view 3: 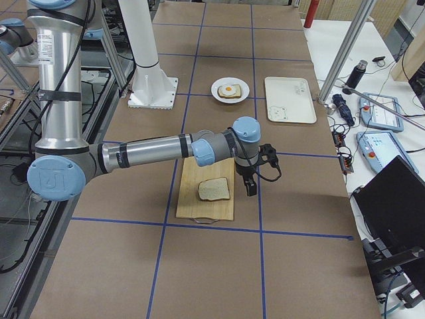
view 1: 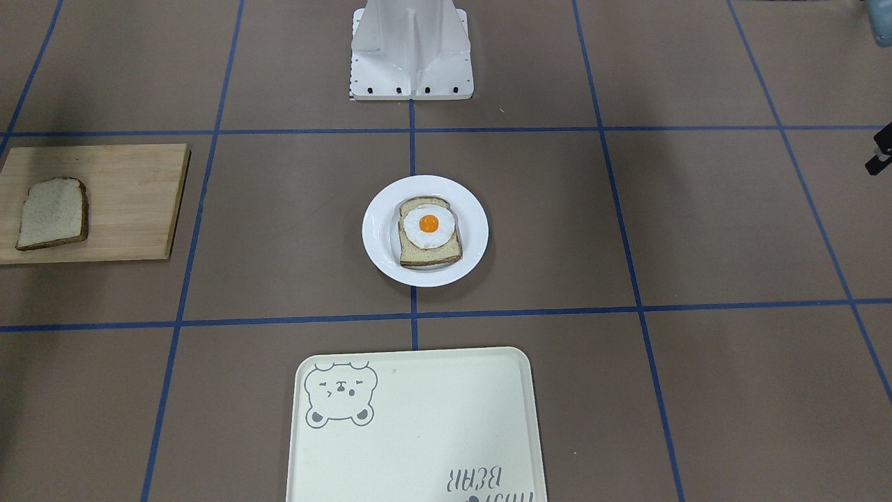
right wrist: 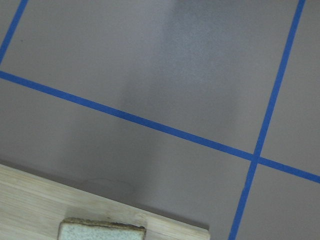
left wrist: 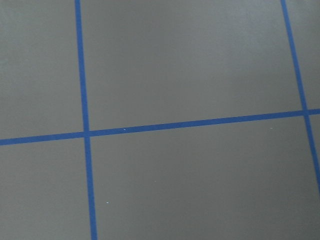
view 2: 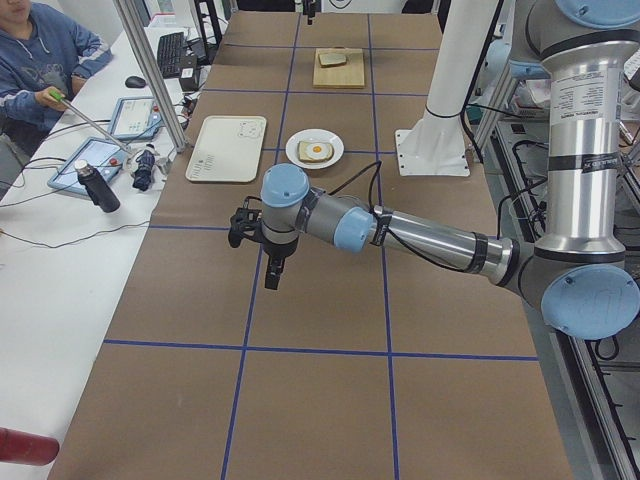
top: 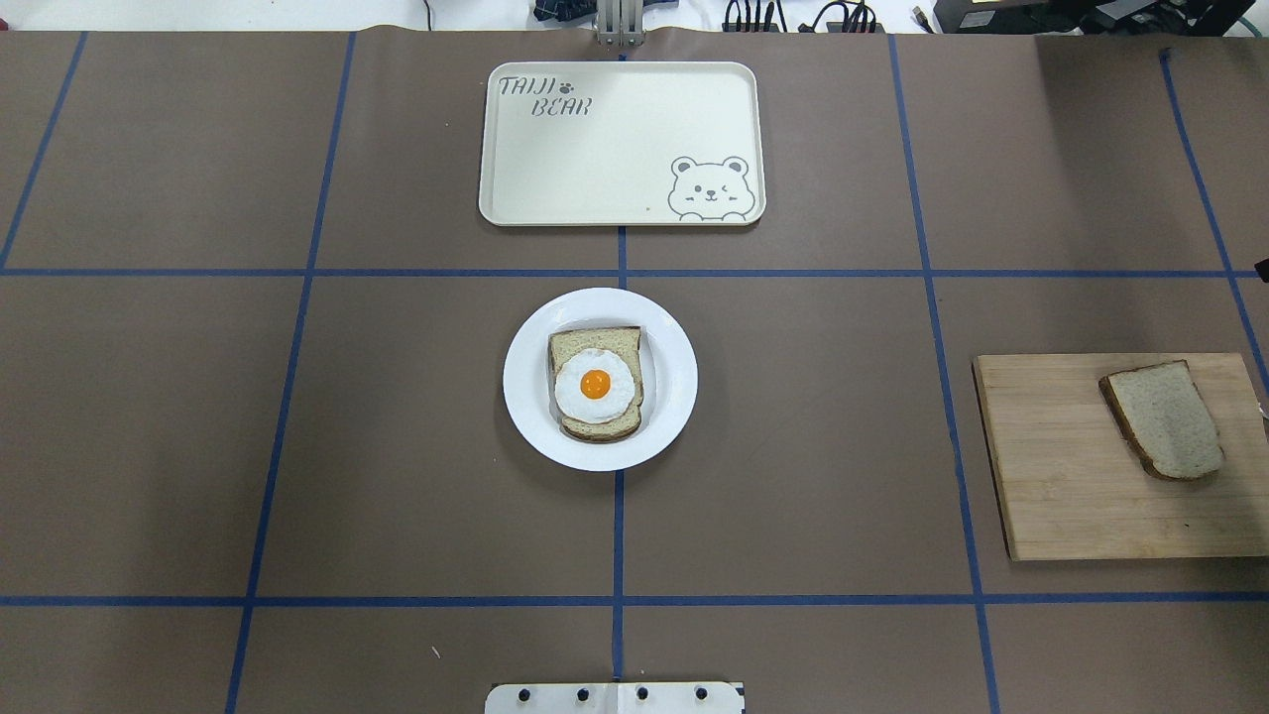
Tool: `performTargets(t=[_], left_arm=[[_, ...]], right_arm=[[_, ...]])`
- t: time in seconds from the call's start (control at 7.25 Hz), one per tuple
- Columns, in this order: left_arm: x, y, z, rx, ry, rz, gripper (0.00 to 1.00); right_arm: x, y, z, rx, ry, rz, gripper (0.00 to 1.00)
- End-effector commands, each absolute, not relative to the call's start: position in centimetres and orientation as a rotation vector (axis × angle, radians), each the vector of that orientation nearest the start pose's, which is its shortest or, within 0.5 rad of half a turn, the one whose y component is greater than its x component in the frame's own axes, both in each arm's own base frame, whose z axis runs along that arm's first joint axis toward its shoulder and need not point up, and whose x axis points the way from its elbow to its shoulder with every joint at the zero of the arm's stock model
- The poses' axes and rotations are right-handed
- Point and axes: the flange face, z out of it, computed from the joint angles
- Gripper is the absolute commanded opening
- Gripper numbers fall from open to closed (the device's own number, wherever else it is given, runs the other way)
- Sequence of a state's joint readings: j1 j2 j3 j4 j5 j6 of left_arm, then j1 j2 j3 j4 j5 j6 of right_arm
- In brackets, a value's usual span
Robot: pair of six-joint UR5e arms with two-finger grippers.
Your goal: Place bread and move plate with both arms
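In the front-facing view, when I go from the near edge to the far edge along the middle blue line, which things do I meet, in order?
tray → plate carrying the egg toast → white robot base

Place: a robotics lab, set up as a test bench.
Table: a long table covered in brown paper and marked into squares with blue tape.
Robot: a left arm and a right arm, with a white pedestal bolted mid-table.
Side bench: a seated person with a tablet, a keyboard and loose cables.
Other gear: a laptop and a metal frame post.
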State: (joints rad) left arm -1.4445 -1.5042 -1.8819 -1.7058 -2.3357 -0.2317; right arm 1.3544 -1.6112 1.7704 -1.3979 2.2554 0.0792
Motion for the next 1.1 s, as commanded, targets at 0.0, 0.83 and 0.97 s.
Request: performTargets(t=[0.0, 0.83, 0.97], left_arm=[[-0.6, -47.2, 52.8, 0.225, 0.784, 0.072, 0.98], [-0.6, -46.2, 53.5, 0.2, 0.802, 0.037, 0.97], [-0.5, -46.1, 53.4, 0.197, 0.812, 0.039, 0.97]], right_arm=[[-3.3, -48.2, 57.7, 0.196, -0.71, -0.235, 0.99], [-3.5, -48.2, 57.4, 0.196, -0.722, -0.235, 1.0], [-3.8, -48.1, 57.4, 0.194, -0.724, -0.241, 1.0]])
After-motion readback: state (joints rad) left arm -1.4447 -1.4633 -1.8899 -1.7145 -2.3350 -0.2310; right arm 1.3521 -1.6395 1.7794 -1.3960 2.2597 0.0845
